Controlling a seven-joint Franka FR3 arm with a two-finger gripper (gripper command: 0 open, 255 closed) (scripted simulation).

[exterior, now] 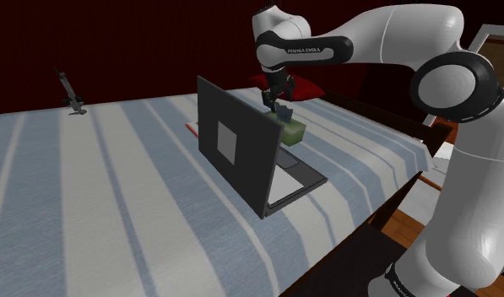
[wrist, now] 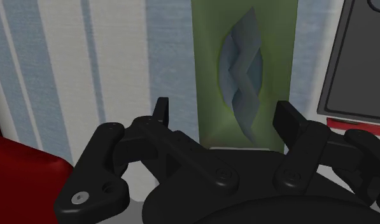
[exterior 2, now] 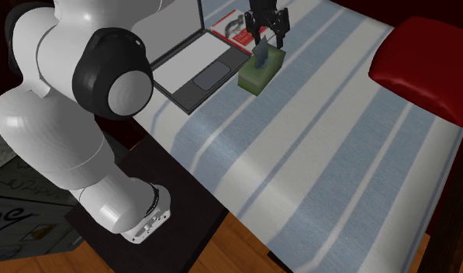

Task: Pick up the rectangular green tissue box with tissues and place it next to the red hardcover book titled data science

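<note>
The green tissue box (exterior 2: 256, 75) lies on the striped bed cover beside the open laptop, with a pale tissue (wrist: 244, 79) poking from its top slot. My gripper (exterior 2: 267, 40) hangs just above it, open. In the wrist view the gripper (wrist: 223, 118) has its fingers apart over the box (wrist: 211, 63), one past its long edge and one above the other edge, neither touching. The shoulder view has the box (exterior: 292, 131) just below the gripper (exterior: 276, 108). The red book (exterior 2: 228, 23) lies flat beyond the laptop, a short way from the box.
An open dark laptop (exterior: 237, 152) stands close beside the box, its screen upright. A red pillow (exterior 2: 425, 66) lies at the bed's head. A small black object (exterior: 73, 103) sits on the far side of the bed. The bed's edge (exterior: 360, 224) runs near my stand.
</note>
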